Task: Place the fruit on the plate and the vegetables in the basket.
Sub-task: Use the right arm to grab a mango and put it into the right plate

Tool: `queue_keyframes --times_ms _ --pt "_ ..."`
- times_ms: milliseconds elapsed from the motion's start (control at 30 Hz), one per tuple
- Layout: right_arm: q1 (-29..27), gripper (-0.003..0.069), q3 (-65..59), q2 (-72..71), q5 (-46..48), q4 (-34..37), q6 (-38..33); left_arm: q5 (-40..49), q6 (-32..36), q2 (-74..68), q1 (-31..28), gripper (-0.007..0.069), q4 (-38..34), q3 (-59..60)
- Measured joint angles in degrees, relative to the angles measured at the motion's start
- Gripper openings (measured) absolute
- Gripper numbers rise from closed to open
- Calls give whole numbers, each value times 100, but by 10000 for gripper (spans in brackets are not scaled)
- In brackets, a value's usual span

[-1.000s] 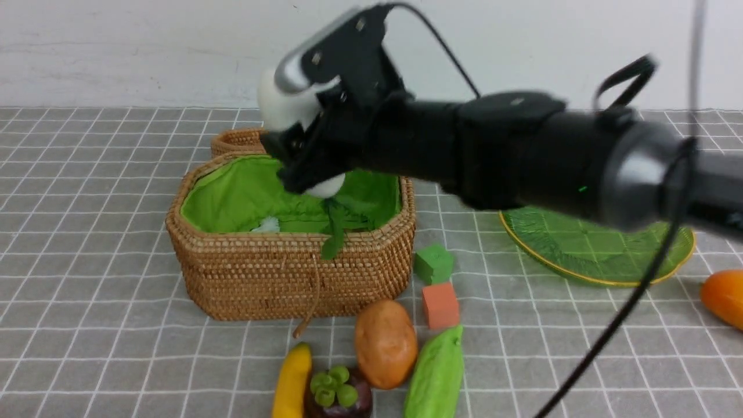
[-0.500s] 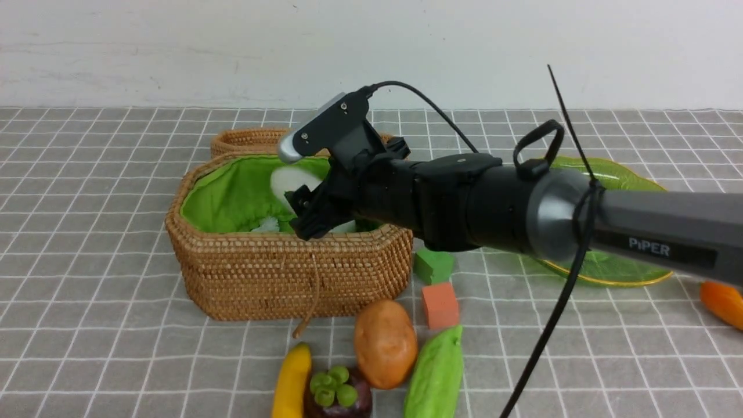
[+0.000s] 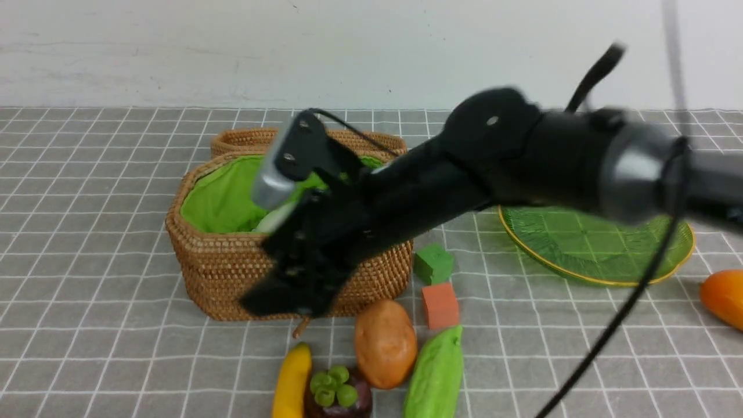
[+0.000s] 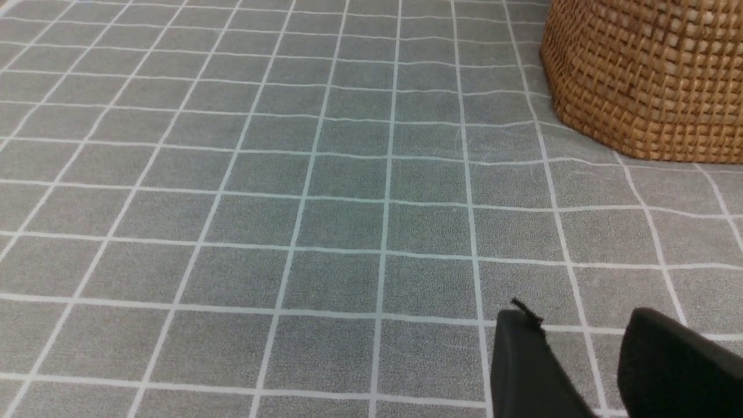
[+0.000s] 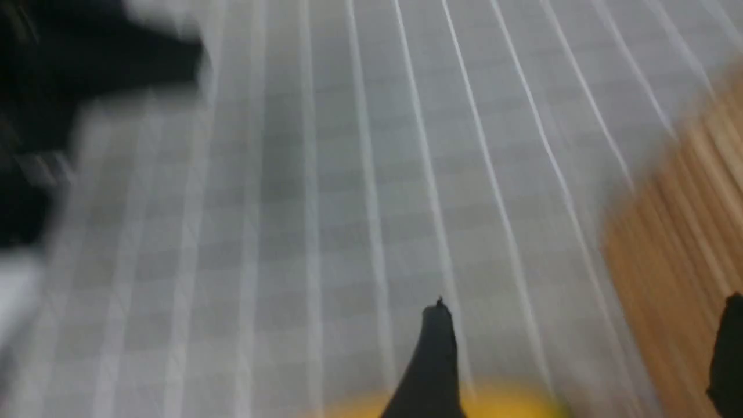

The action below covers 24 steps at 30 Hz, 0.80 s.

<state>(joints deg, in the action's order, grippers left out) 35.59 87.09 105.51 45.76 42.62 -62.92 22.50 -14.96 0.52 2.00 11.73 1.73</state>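
The basket stands left of centre, and the white radish lies inside it on the green lining. My right gripper hangs open and empty in front of the basket's near wall, motion-blurred. In the right wrist view its fingers stand wide apart over the cloth, between the basket and the yellow blur of the banana. Banana, mangosteen, potato and gourd lie near the front edge. The plate is at the right, with the mango to the right of it. My left gripper is open over bare cloth.
A green cube and an orange cube sit between basket and plate. The woven lid leans behind the basket. My right arm crosses over the basket and part of the plate. In the left wrist view the basket's wall is ahead.
My right gripper carried the radish above the basket, lowered it in and let go. It has now swung out and down in front of the basket, empty.
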Motion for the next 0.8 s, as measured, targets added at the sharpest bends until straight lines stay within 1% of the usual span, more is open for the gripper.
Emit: queue_keyframes --times_ms 33,67,100,133,167,200,233,300,367,400,433,467,500,533,567,600,667,800 --pt "0 591 0 -32 0 0 139 0 0 0 0 239 0 0" --pt "-245 591 4 -245 182 -1381 1236 0 0 0 0 239 0 0" --pt "-440 591 4 -403 318 -2166 1877 0 0 0 0 239 0 0" --pt "-529 591 4 -426 376 -2448 1995 0 0 0 0 239 0 0" --pt "-942 591 4 -576 631 -3358 2820 0 0 0 0 239 0 0" --pt "-1252 591 12 -641 808 -3735 3250 0 0 0 0 239 0 0" --pt "-1600 591 12 -663 984 -3960 3444 0 0 0 0 239 0 0" --pt "-2283 591 -42 -668 1243 -4056 3656 0 0 0 0 239 0 0" --pt "-2978 591 -219 -668 1405 -3974 3618 0 0 0 0 239 0 0" --pt "-3354 591 -354 -668 1443 -3869 3530 0 0 0 0 239 0 0" --pt "-3501 591 -382 -668 1443 -3813 3506 0 0 0 0 239 0 0" --pt "-3851 591 -529 -668 1420 -3669 3398 0 0 0 0 239 0 0" --pt "-4292 591 -767 -668 1278 -3433 3258 0 0 0 0 239 0 0" --pt "-4562 591 -908 -668 1098 -3274 3154 0 0 0 0 239 0 0" --pt "-4611 591 -934 -668 1098 -3246 3141 0 0 0 0 239 0 0" --pt "-4904 591 -1096 -668 891 -3084 3070 0 0 0 0 239 0 0" --pt "-5164 591 -1249 -668 628 -2980 3022 0 0 0 0 239 0 0" --pt "-5297 597 -1303 -645 59 -3123 3004 0 0 0 0 239 0 0"
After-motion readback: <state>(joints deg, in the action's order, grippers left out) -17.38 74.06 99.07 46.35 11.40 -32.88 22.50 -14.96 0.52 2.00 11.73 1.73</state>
